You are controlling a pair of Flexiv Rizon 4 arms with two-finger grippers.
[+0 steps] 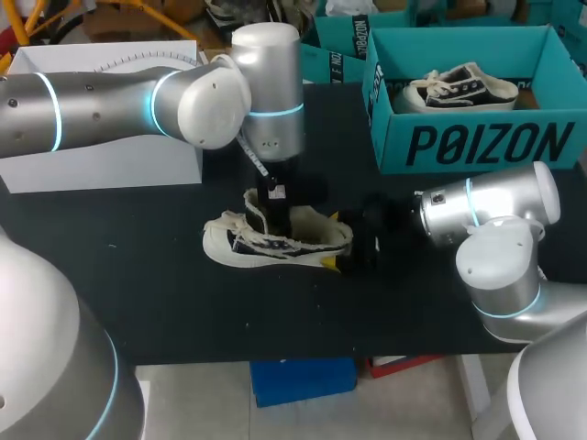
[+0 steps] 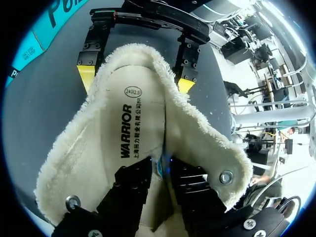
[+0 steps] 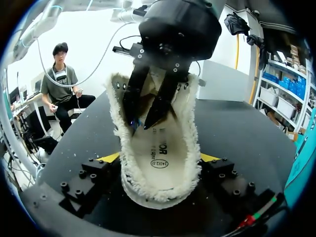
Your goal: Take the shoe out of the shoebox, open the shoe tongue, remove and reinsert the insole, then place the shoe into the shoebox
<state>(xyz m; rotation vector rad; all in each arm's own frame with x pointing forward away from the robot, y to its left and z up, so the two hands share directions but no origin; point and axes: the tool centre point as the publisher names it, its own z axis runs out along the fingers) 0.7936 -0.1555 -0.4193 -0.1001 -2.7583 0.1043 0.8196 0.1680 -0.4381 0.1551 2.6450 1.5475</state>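
Observation:
A cream and black shoe [image 1: 243, 247] lies on its sole in the middle of the black table [image 1: 183, 302], toe to the left. My left gripper [image 1: 277, 218] reaches down into its mouth. In the left wrist view its dark fingers [image 2: 133, 185] stand a little apart, open, tips on the printed insole [image 2: 133, 128], which lies flat inside the fleece lining. My right gripper [image 1: 341, 246] comes in low from the right, shut on the shoe's heel. Its yellow tips [image 2: 85, 76] press the heel from both sides. The right wrist view shows the heel [image 3: 148, 190] between its fingers and the left gripper [image 3: 141, 126] above the insole [image 3: 158, 148].
The teal shoebox [image 1: 477, 142] stands open at the back right with a second shoe [image 1: 459, 87] in it. A white box [image 1: 101, 160] sits at the back left. Bare table lies in front of the shoe.

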